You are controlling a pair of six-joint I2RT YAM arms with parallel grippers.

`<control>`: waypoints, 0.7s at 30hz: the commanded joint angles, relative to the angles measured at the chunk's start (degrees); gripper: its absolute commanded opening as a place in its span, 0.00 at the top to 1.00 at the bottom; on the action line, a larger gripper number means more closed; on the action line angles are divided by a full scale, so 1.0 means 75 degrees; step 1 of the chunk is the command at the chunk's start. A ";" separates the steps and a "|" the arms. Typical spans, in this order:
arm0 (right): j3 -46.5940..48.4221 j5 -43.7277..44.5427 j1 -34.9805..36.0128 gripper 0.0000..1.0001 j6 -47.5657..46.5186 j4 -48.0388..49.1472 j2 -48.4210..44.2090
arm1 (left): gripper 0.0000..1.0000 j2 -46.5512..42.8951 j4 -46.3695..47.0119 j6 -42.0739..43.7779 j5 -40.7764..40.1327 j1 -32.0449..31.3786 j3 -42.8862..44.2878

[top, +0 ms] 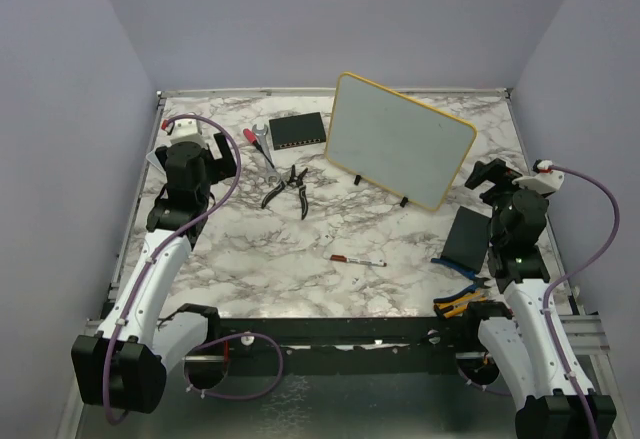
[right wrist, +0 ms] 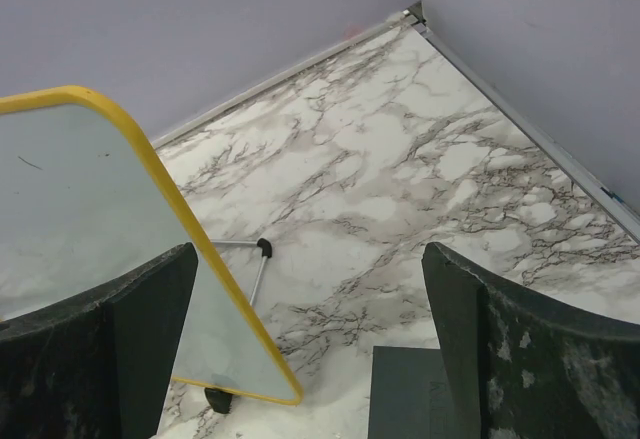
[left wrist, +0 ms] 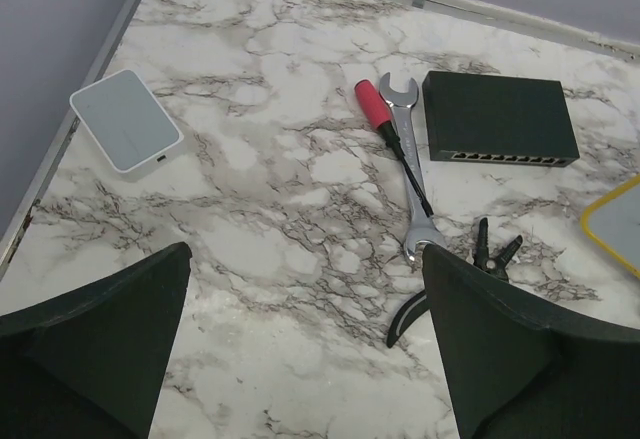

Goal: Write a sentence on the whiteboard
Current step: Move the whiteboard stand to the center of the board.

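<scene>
From above, the whiteboard [top: 400, 139] stands tilted on its black feet toward the far right of the marble table [top: 330, 229], its face plain and pale. Only the right wrist camera comes close enough to show a short dark stroke near the board's upper left and a wire prop [right wrist: 263, 248] with a black tip poking past its edge. That arm's own finger hides part of the board's lower half. The left wrist camera catches a small white box [left wrist: 127, 119] by the left rail, which the left arm mostly covers in the overhead view.

There are two arms and two grippers. The left gripper [left wrist: 305, 254] is spread wide with nothing between its fingers, over bare marble near the tools. The right gripper [right wrist: 310, 249] is spread and empty too, near the board's right end.

There is one of each other thing:
- a black switch box [top: 300, 131] just left of the board
- a wrench [left wrist: 408, 159] with a red-handled screwdriver [left wrist: 378, 111] crossing it
- a pair of cutters [top: 287, 189]
- a thin pen [top: 358, 259] alone mid-table, well apart from both grippers
- a dark flat slab [top: 466, 237] by the right arm

Some blue- and yellow-handled tools [top: 458, 301] lie at the near edge; I can't count them.
</scene>
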 commanded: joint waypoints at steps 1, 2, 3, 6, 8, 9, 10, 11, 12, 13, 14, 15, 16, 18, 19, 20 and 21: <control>-0.0062 -0.0010 -0.0028 0.01 -0.0034 0.0057 -0.0015 | 0.01 0.0053 0.0022 -0.0177 -0.0180 0.0044 0.0249; -0.0063 -0.0009 -0.0025 0.01 -0.0033 0.0048 -0.0030 | 0.01 0.0072 0.0023 -0.0186 -0.0201 0.0044 0.0249; -0.0071 -0.0021 -0.0022 0.01 -0.0036 0.0047 -0.0052 | 0.01 0.0085 0.0022 -0.0185 -0.0224 0.0038 0.0249; -0.0112 -0.0095 -0.0023 0.01 -0.0056 0.0078 -0.0122 | 0.01 0.0130 0.0015 -0.0185 -0.0211 0.0037 0.0211; -0.0114 -0.0158 -0.0025 0.01 -0.0079 0.0094 -0.0139 | 0.01 0.0158 -0.0016 -0.0078 0.0060 0.0045 0.0148; -0.0112 -0.0173 -0.0022 0.01 -0.0074 0.0082 -0.0149 | 0.01 0.0169 -0.0042 0.0044 0.0672 0.0038 0.0135; -0.0108 -0.0192 -0.0029 0.01 -0.0076 0.0082 -0.0151 | 0.01 0.0164 -0.0042 -0.0041 0.0982 0.0011 0.0098; -0.0108 -0.0205 -0.0025 0.01 -0.0068 0.0091 -0.0151 | 0.01 0.0162 0.0032 -0.0265 0.1150 -0.0073 0.0053; -0.0108 -0.0211 -0.0029 0.01 -0.0065 0.0094 -0.0151 | 0.01 0.0166 0.0146 -0.0476 0.1307 -0.0261 -0.0012; -0.0114 -0.0228 -0.0031 0.01 -0.0060 0.0094 -0.0151 | 0.01 0.0181 0.0234 -0.0715 0.1366 -0.0460 -0.0088; -0.0119 -0.0233 -0.0031 0.01 -0.0045 0.0094 -0.0161 | 0.01 0.0185 0.0451 -0.0968 0.1319 -0.0722 -0.0192; -0.0128 -0.0235 -0.0028 0.01 -0.0036 0.0100 -0.0172 | 0.01 0.0185 0.0742 -0.1210 0.1230 -0.1014 -0.0397; -0.0141 -0.0246 -0.0022 0.01 -0.0035 0.0108 -0.0180 | 0.01 0.0200 0.1078 -0.1387 0.1164 -0.1392 -0.0626; -0.0143 -0.0279 -0.0025 0.01 -0.0042 0.0129 -0.0186 | 0.01 0.0382 0.1848 -0.1630 0.0917 -0.2155 -0.1042; -0.0127 -0.0288 -0.0028 0.01 -0.0044 0.0104 -0.0186 | 0.01 0.0575 0.2164 -0.1706 0.0868 -0.2505 -0.1143; -0.0112 -0.0299 -0.0022 0.01 -0.0043 0.0081 -0.0192 | 0.01 0.0848 0.2456 -0.1760 0.0867 -0.2788 -0.1192; -0.0098 -0.0296 -0.0026 0.02 -0.0047 0.0057 -0.0200 | 0.01 0.1123 0.2756 -0.1800 0.0888 -0.3055 -0.1206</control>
